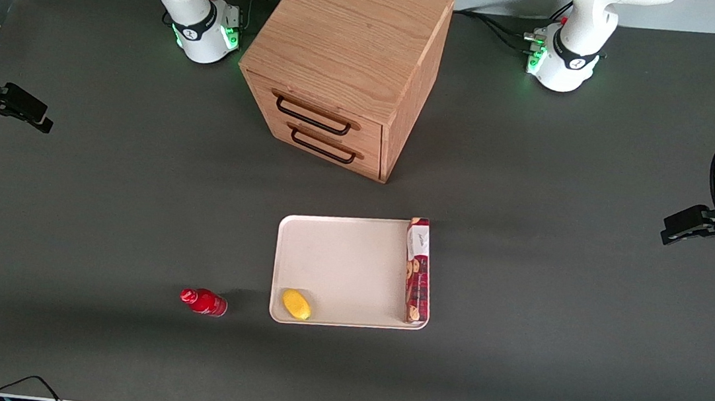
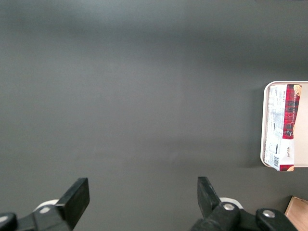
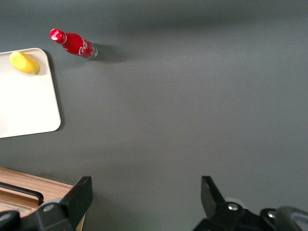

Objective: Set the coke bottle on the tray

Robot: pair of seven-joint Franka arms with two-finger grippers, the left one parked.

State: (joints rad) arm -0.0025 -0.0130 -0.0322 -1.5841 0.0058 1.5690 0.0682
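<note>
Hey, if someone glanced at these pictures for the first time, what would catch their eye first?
Probably the big wooden drawer cabinet, then the off-white tray in front of it, holding a yellow lemon and a long red biscuit box. The small red coke bottle stands on the table beside the tray, while the gripper hangs open at the working arm's end.

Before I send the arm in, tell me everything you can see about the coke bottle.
The coke bottle is small and red, with a red cap and a white-marked label, glossy like plastic. It stands upright on the dark table, apart from the tray, close to the corner where the lemon lies. Nothing touches it. The hand hangs open, far off at the working arm's end.
</note>
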